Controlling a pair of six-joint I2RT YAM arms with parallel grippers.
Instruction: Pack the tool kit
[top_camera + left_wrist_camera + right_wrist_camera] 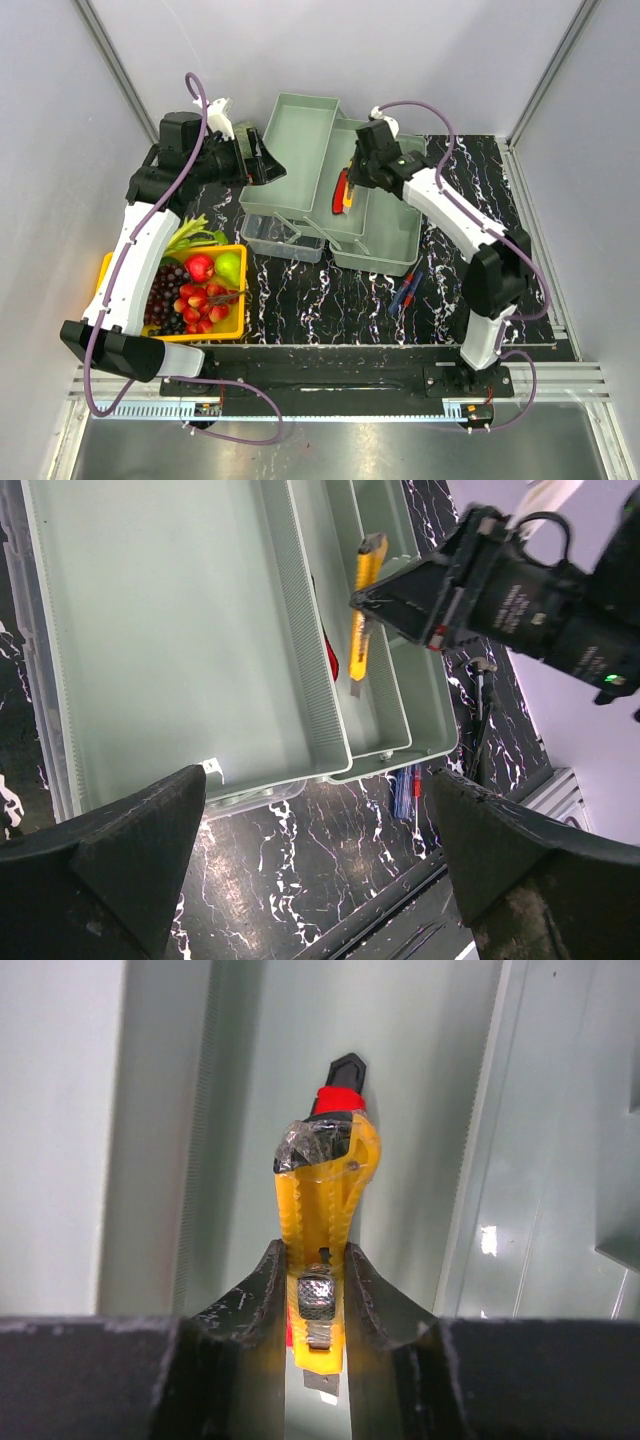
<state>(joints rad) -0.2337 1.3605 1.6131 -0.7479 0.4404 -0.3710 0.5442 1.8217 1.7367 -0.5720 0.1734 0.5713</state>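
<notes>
Right gripper is pinched on a yellow box cutter, holding it over a tray of the open toolbox, with a red tool right underneath. Left gripper hangs over the toolbox too, jaws spread wide, holding nothing. A couple of blue-handled tools are lying out on the table.

Wears white shells over black joints on both arms; trails purple cables from wrists to bases; ends in matte black wedge-shaped jaws, scuffed pale along inner edges; shows a small green light.
</notes>
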